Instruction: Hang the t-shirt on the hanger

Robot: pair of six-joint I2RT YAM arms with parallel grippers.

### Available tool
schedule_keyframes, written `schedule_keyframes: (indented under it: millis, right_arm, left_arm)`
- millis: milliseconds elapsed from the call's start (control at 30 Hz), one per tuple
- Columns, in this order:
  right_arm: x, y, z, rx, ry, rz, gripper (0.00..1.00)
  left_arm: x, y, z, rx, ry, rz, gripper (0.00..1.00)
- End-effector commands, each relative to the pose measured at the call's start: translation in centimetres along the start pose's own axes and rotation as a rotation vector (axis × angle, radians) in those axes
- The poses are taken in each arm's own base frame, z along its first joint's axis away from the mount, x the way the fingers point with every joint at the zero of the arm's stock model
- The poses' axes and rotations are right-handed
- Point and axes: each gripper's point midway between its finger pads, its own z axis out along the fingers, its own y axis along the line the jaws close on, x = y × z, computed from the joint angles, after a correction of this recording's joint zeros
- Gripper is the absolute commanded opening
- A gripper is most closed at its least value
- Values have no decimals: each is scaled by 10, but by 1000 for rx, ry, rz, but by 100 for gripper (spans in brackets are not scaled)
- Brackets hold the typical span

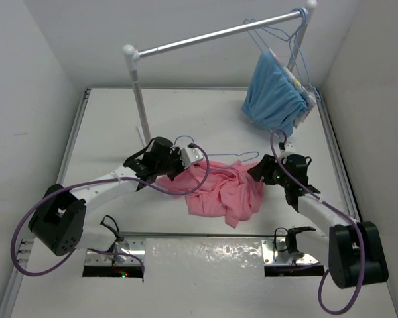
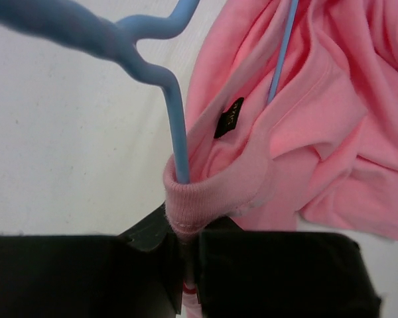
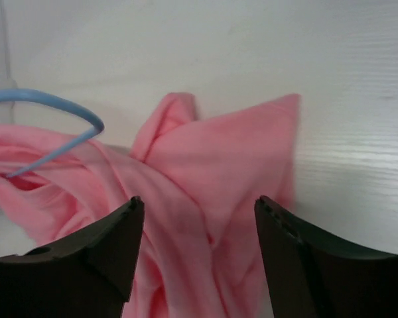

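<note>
Okay, left gripper [image 2: 186, 265] is clamped tight on the ribbed collar [image 2: 212, 192] of the t-shirt [image 1: 220, 189]. The hanger [image 2: 178, 126] wire runs straight down into that collar loop just above the jaws. I can't tell whether the wire itself is pinched in with the cloth, because the fold hides it. Over on the other side the right gripper [image 3: 199, 207] is spread wide at the right edge of the shirt, gripping nothing I can see. The shirt lies bunched on the desk [image 1: 106, 126], centre, between the 2 arms. It's well apart from the far rail [image 1: 212, 36], where a light-blue garment [image 1: 272, 93] hangs.

Handling, as I judge it: the shirt is light, limp cotton that will sag, drag and hold no shape, so pulling 1 point only stretches a fold. The ribbed collar is its firmest edge. A shoulder seam would be my pick for the right gripper, to draw cloth over the hanger's arm. The hanger is thin, light wire. It looks stiff enough, but I expect it to slide or twist easily, so it wants steadying near the neck.

Hard to read: one end of the hanger's triangle is buried in pink folds, and from above only the other end and the hook show. I can't sort sleeves from hem in the heap. A small dark label [image 2: 229, 118] sits inside the neck, unreadable.
</note>
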Motion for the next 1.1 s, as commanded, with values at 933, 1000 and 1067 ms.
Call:
schedule_keyframes:
  millis: [933, 1000, 1067]
  right_arm:
    - [-30, 209, -17, -604, 82, -966, 80]
    - [-20, 201, -7, -596, 114, -961, 80]
    - [-15, 198, -2, -595, 119, -956, 79]
  left_arm:
    - [-45, -12, -14, 127, 9, 291, 0]
    - [-44, -13, -14, 133, 8, 292, 0]
    - [-44, -15, -15, 141, 3, 298, 0]
